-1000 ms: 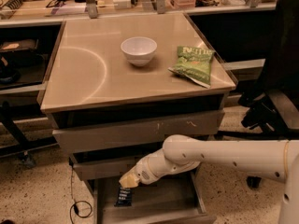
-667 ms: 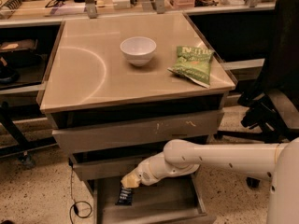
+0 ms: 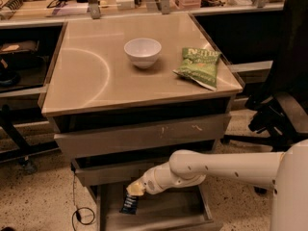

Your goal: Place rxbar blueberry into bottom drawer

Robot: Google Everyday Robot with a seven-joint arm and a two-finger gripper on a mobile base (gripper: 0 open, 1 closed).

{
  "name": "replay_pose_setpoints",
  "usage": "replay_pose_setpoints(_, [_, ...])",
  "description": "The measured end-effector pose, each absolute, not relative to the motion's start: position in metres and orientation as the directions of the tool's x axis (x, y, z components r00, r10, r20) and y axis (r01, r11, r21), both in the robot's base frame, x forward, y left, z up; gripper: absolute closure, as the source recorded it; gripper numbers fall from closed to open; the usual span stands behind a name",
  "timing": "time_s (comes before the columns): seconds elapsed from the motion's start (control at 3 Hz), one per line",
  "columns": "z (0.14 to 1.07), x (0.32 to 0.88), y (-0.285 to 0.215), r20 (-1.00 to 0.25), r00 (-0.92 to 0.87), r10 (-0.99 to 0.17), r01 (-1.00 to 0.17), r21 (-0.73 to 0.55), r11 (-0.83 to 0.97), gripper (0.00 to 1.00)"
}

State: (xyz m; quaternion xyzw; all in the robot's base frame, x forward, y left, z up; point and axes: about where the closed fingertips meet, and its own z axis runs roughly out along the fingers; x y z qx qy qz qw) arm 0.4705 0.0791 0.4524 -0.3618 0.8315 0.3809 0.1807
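Gripper [image 3: 135, 189], pale yellowish tip on a white robot arm [image 3: 226, 166], sits low at the front-left of the cabinet, over the left part of the pulled-out bottom drawer [image 3: 173, 210], a shallow grey-beige metal tray w/ flat bare floor. Directly below the tip, touching, is the rxbar blueberry [image 3: 130, 204]: small flat dark navy wrapper w/ pale print, too small to read. It stands roughly upright, slightly tilted, inside the drawer's left side; can't tell if it rests on the floor. The gripper is clamped on it. Above are 2 more grey-beige drawers: the scuffed top drawer [image 3: 139, 137] and the middle drawer [image 3: 110, 171], part open, w/ the arm passing just under its front. On the beige tabletop [image 3: 86, 76]: a round white bowl [image 3: 142, 51] near centre, and right of it, apart, a green crinkly chip bag [image 3: 198, 66] w/ pale lettering, first letter approx. "N", rest not legible. Black office chair [image 3: 284, 105] at right.
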Motion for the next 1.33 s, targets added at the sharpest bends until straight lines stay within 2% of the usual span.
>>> replay_pose_setpoints(0.67, [0.395,0.474,0.046,-0.469,-0.807,-0.359,-0.588,0.576,0.568,1.0])
replay_pose_setpoints(1.33, [0.374,0.482,0.049,-0.463,-0.829,-0.314,-0.554,0.602,0.575,1.0])
